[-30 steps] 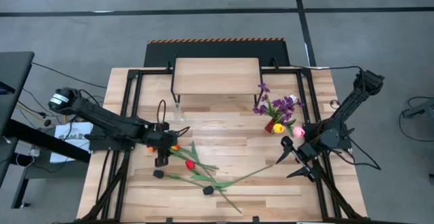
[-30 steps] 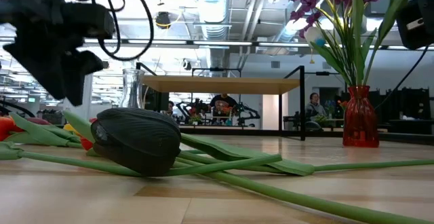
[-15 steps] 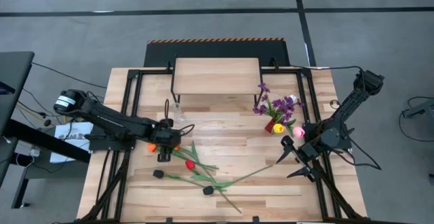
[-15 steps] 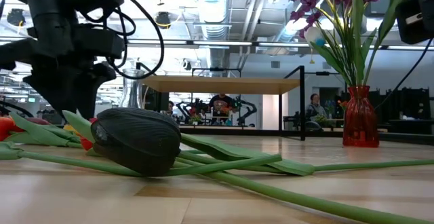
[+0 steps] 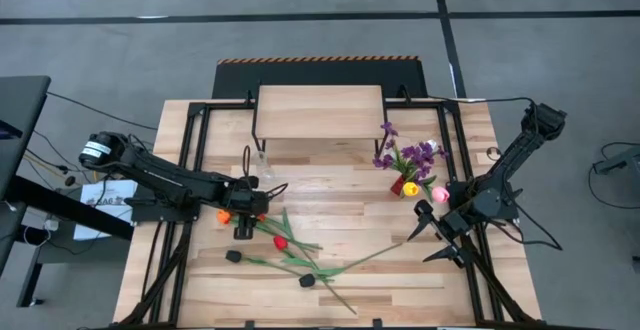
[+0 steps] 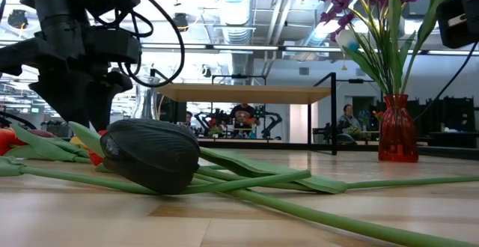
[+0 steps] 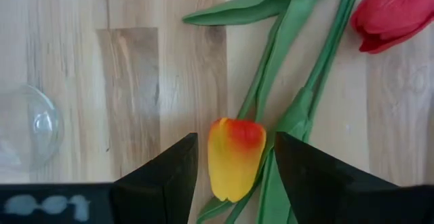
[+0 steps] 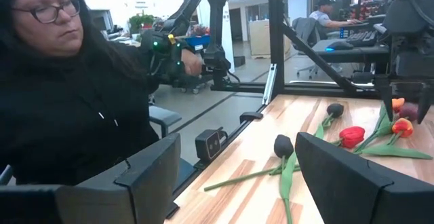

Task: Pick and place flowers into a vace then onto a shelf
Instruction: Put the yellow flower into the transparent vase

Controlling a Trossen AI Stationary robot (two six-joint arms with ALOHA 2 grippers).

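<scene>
While my right gripper [image 5: 432, 238] sits idle with jaws apart near the table's right edge, there's bare wood between the loose flowers and the shelf [image 5: 320, 111]. My left gripper [image 7: 234, 161] hangs low over the table, jaws apart, with the yellow-orange tulip [image 7: 234, 156] lying right between its fingertips and a red tulip [image 7: 393, 12] just beyond.

Yellow-and-orange tulip [image 7: 234, 157], red tulip [image 7: 397, 11], seemingly black tulip [image 6: 152, 156].

The shelf [image 5: 320, 110] stands at the bench's [image 5: 470, 290] far edge; loose flowers [image 5: 290, 255] lie near its front edge.
</scene>
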